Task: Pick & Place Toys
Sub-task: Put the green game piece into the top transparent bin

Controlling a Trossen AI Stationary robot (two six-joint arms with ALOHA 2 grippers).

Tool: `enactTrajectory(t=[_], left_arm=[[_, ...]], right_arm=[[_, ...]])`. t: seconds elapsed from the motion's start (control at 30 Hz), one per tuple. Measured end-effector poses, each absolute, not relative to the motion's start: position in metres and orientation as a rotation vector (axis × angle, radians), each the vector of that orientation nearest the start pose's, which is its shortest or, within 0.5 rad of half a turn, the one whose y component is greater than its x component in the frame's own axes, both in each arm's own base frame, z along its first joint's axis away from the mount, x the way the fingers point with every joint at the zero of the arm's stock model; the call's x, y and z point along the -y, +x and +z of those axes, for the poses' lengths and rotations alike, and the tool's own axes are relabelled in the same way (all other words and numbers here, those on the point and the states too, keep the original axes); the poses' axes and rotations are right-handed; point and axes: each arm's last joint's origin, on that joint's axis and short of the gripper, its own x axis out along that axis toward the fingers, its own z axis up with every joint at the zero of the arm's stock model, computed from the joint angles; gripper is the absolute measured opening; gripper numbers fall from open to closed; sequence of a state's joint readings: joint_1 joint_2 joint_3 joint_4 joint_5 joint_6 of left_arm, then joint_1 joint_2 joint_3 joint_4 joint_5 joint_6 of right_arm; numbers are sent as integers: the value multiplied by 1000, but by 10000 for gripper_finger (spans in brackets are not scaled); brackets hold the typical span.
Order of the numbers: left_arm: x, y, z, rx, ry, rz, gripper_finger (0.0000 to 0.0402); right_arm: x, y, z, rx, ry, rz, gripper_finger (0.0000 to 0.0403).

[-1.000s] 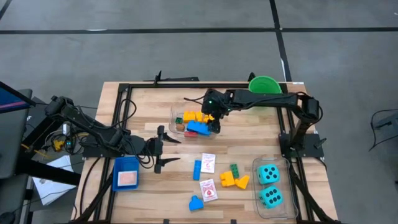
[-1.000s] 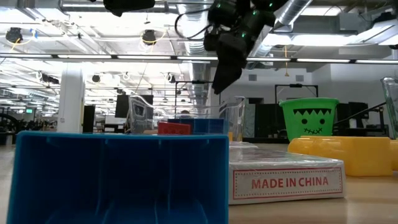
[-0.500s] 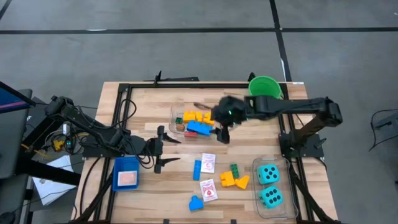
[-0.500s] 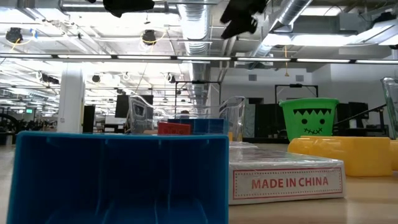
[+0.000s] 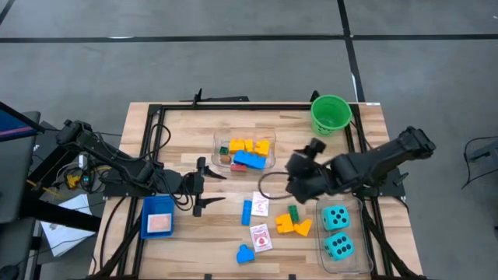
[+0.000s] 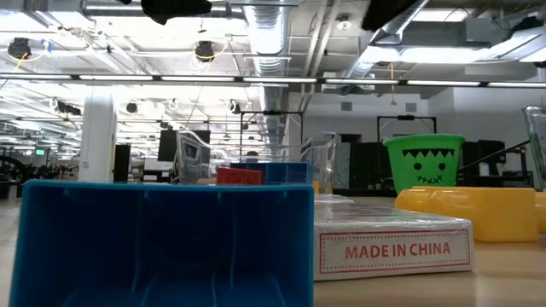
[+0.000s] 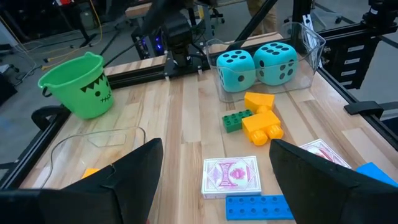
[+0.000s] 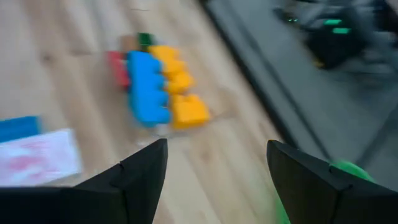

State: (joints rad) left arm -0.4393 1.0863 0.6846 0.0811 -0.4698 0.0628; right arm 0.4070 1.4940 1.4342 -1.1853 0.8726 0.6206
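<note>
A: Layout, biggest first. The wooden table [image 5: 179, 128] carries a clear tub [image 5: 267, 159] at its middle, already holding yellow, blue and red bricks [image 5: 247, 152]. The landmark is that tub. Toward the front edge and to the right of it lie the loose toys: two picture cards [image 5: 261, 204], a long blue brick [image 5: 246, 211], a green brick [image 5: 293, 211], yellow bricks [image 5: 293, 225], a small blue piece [image 5: 245, 253]. The two teal dice [image 5: 337, 232] sit in a second clear tub [image 5: 321, 249] at the front right corner.

B: Which arm is nearer the loose pile?

A: The right one. The right gripper [image 5: 299, 183] hangs just right of the landmark tub, over bare wood, with the green brick and yellow bricks directly beyond it on the side toward the front edge. Fingers spread, nothing between them; the right wrist view confirms empty tips.

B: Axis of the likely target?

A: The green brick's long axis seems to run roughly front to back, though it is small. My judgement: the jaws should straddle its short sides.

B: Arm pose?

A: Reaching in high and slanted from the right table edge. The left gripper [image 5: 204, 185] waits left of the tub, spread and empty, farther from the pile.
</note>
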Motion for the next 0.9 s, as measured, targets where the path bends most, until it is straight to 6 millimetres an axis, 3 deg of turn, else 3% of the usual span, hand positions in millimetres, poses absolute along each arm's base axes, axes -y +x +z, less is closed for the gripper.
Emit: enactTrajectory(t=[0.23, 0.43, 0.57, 0.7, 0.9], left_arm=[[85, 219, 267, -290, 200, 36, 290], [77, 221, 261, -284, 191, 68, 290], [71, 222, 255, -271, 180, 95, 290], [65, 224, 253, -272, 176, 120, 290], [61, 225, 253, -274, 173, 140, 290]], right_arm=[[-104, 237, 324, -752, -197, -822, 265], [-100, 224, 287, -776, -212, -888, 265], [-91, 217, 272, -771, -170, -944, 265], [-88, 219, 269, -718, -61, -922, 265], [-83, 242, 256, -778, 104, -723, 265]])
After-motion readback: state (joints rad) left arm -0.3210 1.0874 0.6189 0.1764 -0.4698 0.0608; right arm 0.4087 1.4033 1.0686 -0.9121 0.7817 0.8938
